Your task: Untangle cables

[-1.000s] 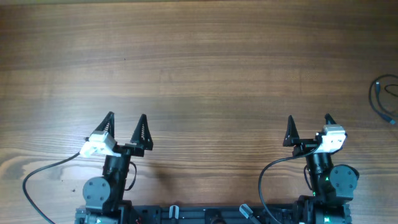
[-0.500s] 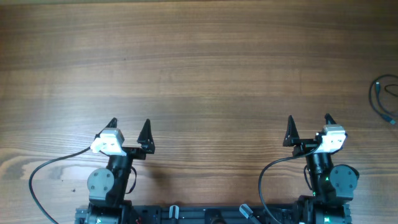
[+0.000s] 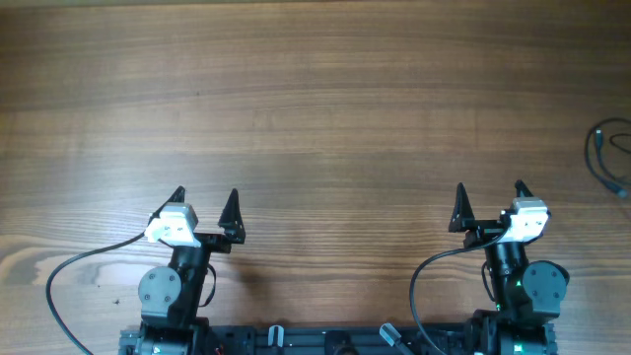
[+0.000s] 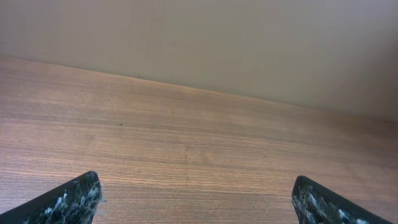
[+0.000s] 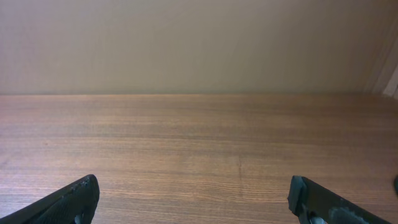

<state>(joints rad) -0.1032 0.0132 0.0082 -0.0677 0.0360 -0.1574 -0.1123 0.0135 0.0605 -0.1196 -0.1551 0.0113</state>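
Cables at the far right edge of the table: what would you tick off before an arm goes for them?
1. Left gripper open, holding nothing: ok.
2. Right gripper open, holding nothing: ok.
3. Cables in the overhead view: ok, at the right edge, partly cut off.
4. Cables plain in a wrist view: not ok.
5. How the cables are tangled: cannot tell, too small.
6. Table bare between right gripper and cables: ok.
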